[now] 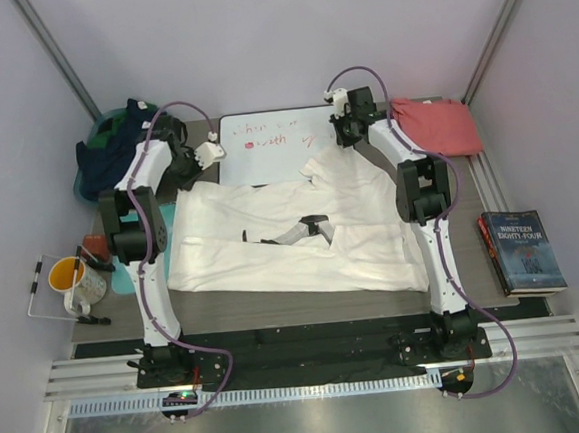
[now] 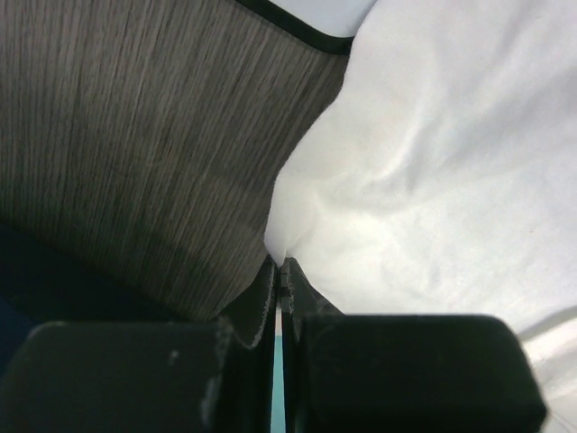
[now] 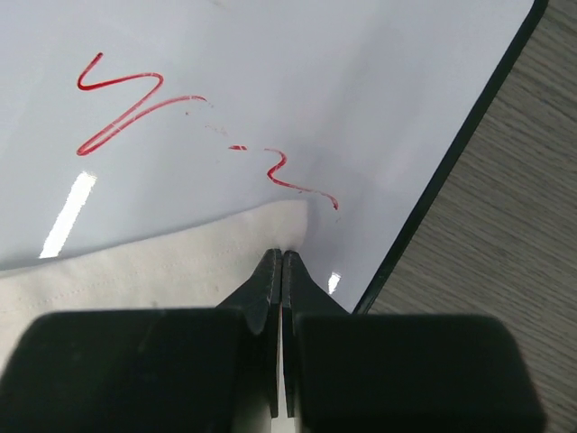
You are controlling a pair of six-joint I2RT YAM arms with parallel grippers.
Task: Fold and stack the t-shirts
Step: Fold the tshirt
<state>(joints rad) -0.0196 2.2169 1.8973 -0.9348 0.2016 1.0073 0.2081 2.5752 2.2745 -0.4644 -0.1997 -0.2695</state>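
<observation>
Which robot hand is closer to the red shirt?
Right. The right gripper is a little to the side of the red shirt. The left gripper is past the whiteboard, much farther away. Both pinch the white shirt.

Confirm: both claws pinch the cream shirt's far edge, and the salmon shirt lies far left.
Wrong side: the top view shows the salmon shirt at the far right. The left claw and right claw do pinch the cream shirt.
</observation>
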